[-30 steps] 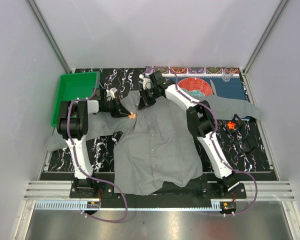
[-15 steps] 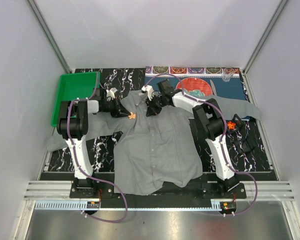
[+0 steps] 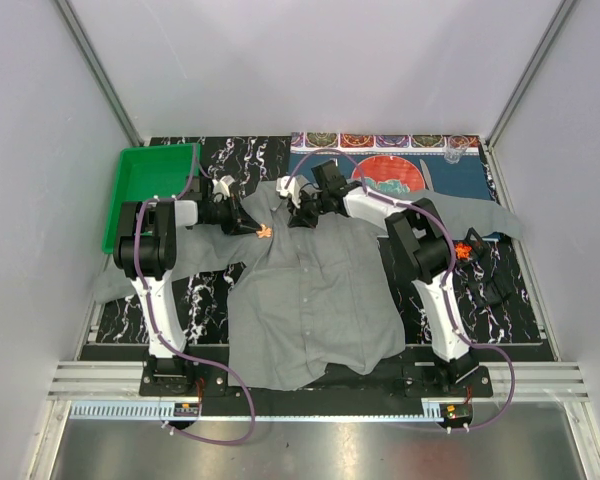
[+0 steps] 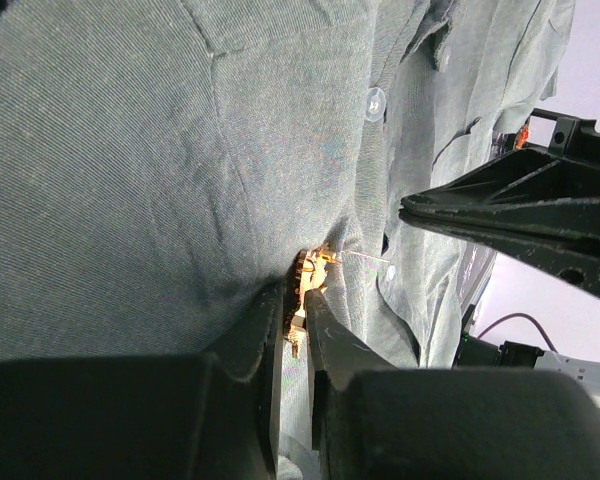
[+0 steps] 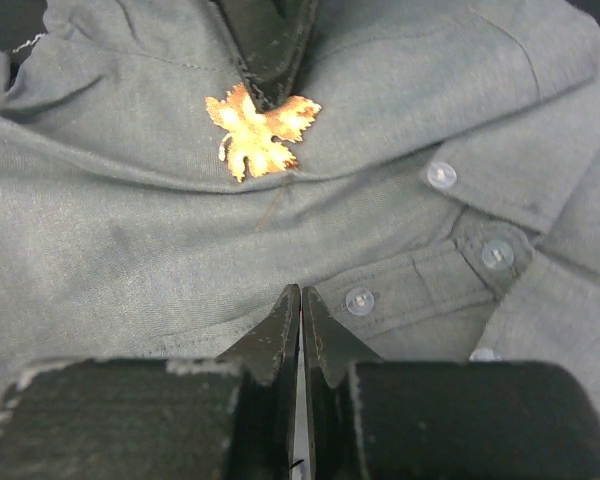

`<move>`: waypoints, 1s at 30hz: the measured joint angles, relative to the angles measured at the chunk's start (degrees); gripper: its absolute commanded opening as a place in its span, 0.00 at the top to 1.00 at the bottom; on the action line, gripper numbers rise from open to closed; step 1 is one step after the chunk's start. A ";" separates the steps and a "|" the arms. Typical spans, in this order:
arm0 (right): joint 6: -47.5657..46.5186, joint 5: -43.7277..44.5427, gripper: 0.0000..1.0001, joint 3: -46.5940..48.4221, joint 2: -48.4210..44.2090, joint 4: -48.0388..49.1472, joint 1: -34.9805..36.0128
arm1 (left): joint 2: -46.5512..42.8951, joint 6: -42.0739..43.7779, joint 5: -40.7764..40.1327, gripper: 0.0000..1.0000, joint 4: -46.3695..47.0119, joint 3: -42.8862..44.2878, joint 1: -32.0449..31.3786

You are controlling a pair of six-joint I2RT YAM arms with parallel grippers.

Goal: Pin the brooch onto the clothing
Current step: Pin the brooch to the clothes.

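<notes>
The clothing, a grey button-up shirt (image 3: 310, 290), lies spread over the table. The brooch (image 3: 264, 232), a golden leaf, sits at the shirt's chest near the collar. My left gripper (image 3: 255, 228) is shut on it. In the left wrist view the brooch (image 4: 308, 272) is pinched edge-on between the fingertips of this gripper (image 4: 298, 290), pressed against the fabric (image 4: 130, 150). In the right wrist view the brooch (image 5: 260, 128) faces up just beyond the button placket. My right gripper (image 5: 300, 292) is shut, its tips just above the shirt (image 5: 110, 240) beside a button, no fabric visibly between them.
A green tray (image 3: 150, 190) stands at the back left. A blue patterned placemat (image 3: 450, 175) lies at the back right, partly under a sleeve. A small orange object (image 3: 466, 250) rests at the right on the black marbled mat. Grey walls close in on both sides.
My right gripper has closed its jaws and shifted slightly by the collar. The left gripper and the brooch have stayed put.
</notes>
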 measured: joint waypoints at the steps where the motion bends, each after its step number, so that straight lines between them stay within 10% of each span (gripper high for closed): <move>1: -1.90 0.00 0.90 0.02 0.00 -0.11 0.28 | 0.00 0.00 -0.02 1.00 0.00 0.00 0.00; 30: -12.66 3.48 0.81 1.92 2.03 -1.09 4.31 | 0.00 0.00 0.04 1.00 -0.02 0.00 0.15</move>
